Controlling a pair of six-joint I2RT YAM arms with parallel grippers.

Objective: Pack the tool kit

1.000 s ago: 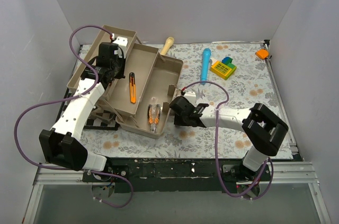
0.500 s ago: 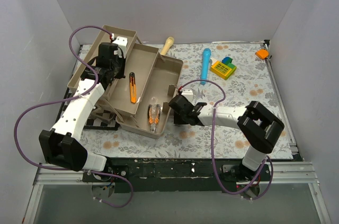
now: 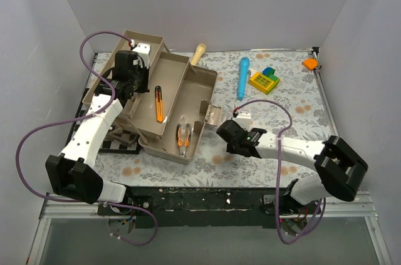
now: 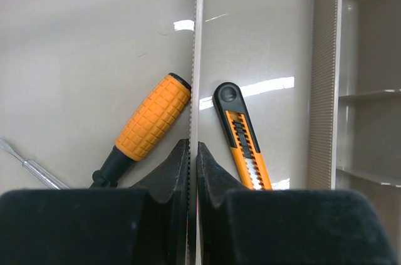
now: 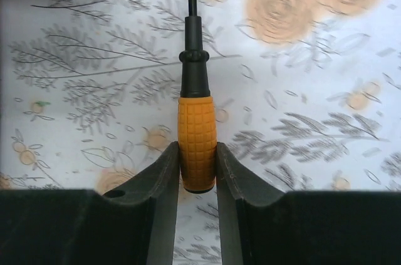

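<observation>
Right wrist: right gripper pinching screwdriver.
Jaws narrowed onto its orange handle, shaft toward 12 o'clock; left gripper clamped fully on toolbox, on its thin serrated edge.

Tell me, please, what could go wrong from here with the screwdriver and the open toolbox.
1. The right gripper pinches only the butt end of the orange-and-black-handled screwdriver; its long shaft might swing or slip out.
2. The left gripper is shut on a thin edge of the grey-brown plastic toolbox; if that grip slides, the box might shift.
</observation>
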